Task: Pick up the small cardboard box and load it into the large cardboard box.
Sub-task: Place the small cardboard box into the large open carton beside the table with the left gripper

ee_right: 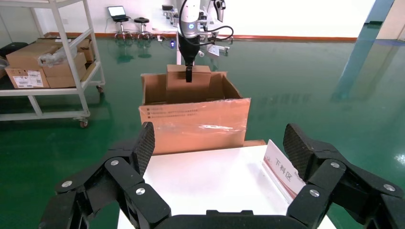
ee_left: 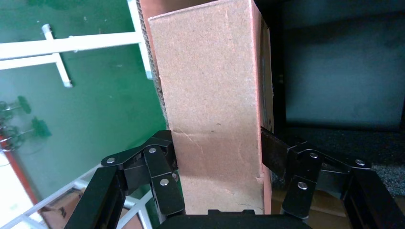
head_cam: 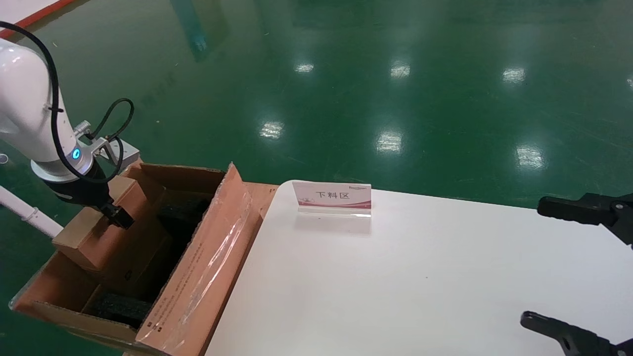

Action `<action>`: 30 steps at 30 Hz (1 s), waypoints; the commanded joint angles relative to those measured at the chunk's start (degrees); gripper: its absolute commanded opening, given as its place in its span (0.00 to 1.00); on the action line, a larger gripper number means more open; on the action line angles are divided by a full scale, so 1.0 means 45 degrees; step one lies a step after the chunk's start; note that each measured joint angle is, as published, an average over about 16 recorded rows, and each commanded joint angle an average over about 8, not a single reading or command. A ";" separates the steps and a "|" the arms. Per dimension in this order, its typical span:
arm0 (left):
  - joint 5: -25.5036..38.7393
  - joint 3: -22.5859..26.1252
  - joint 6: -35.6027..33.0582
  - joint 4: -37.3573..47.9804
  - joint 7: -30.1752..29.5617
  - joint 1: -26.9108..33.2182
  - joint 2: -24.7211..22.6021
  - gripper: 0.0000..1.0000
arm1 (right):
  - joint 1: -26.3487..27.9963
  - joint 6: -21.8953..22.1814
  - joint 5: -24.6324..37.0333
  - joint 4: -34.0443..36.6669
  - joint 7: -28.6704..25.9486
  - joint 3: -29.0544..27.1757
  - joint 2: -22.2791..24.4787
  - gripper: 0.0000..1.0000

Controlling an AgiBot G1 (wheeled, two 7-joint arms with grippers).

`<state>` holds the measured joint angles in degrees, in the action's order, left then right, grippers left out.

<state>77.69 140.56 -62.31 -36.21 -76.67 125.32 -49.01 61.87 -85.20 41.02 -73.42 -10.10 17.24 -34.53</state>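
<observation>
Right gripper (ee_right: 217,157), nearest the camera, hovers over the white bench (head_cam: 420,277) well away from the large cardboard box (head_cam: 198,277), its 2 fingers spread wide and holding nothing. On the bench near that carton stands a small sign card (head_cam: 332,196). Beside the bench edge, the large cardboard box sits raised off the green floor (head_cam: 346,89) with flaps upright and black foam (head_cam: 121,306) inside. Left gripper (ee_left: 217,157) is clamped on the small cardboard box (head_cam: 99,232), which is tilted and partly down inside the carton.
</observation>
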 commanded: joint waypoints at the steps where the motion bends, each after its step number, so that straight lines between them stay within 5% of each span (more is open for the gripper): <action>1: 0.0069 0.0053 0.0013 0.0029 -0.0087 -0.0089 -0.0052 0.59 | 0.0000 0.0001 -0.0001 0.0000 0.0001 0.0001 0.0001 1.00; 5: 0.0106 0.0100 0.0000 0.0038 -0.0152 -0.0166 -0.0077 0.99 | -0.0001 0.0003 -0.0002 0.0002 0.0001 0.0001 0.0001 1.00; 30: 0.0123 0.0073 -0.0007 0.0038 -0.0086 -0.0101 -0.0049 1.00 | -0.0001 0.0006 -0.0004 0.0002 0.0001 0.0002 0.0002 1.00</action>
<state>78.13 140.67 -62.06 -36.37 -76.69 125.21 -49.17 61.86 -85.18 41.00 -73.40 -10.09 17.25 -34.53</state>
